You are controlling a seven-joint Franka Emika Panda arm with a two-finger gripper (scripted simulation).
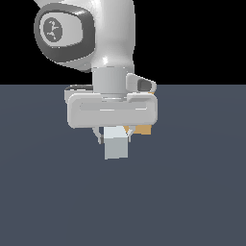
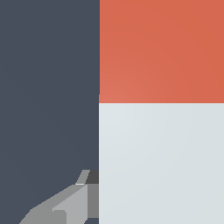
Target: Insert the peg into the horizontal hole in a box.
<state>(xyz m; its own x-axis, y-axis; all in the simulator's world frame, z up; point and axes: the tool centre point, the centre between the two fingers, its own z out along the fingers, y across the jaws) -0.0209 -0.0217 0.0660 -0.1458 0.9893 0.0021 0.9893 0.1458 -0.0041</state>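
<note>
Peg (image 1: 116,146) clamped between fingers (image 1: 102,135), pale end toward exterior camera, orange end (image 2: 162,50) beyond fingers. Likely rigid, light, smooth-sided bar; hold on flat faces of pale part (image 2: 162,162) should resist twisting. Tan box (image 1: 143,129) just behind fingers, hole hidden.

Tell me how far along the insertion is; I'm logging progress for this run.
Done: the peg looks grasped, its grey-white end sticking out below the claw, and the wrist view shows its orange and white faces filling the right of the frame. In hand: carrying it above the floor. Left: lining up and inserting; only a tan sliver behind the claw, possibly the box, is visible, and the hole isn't.
</note>
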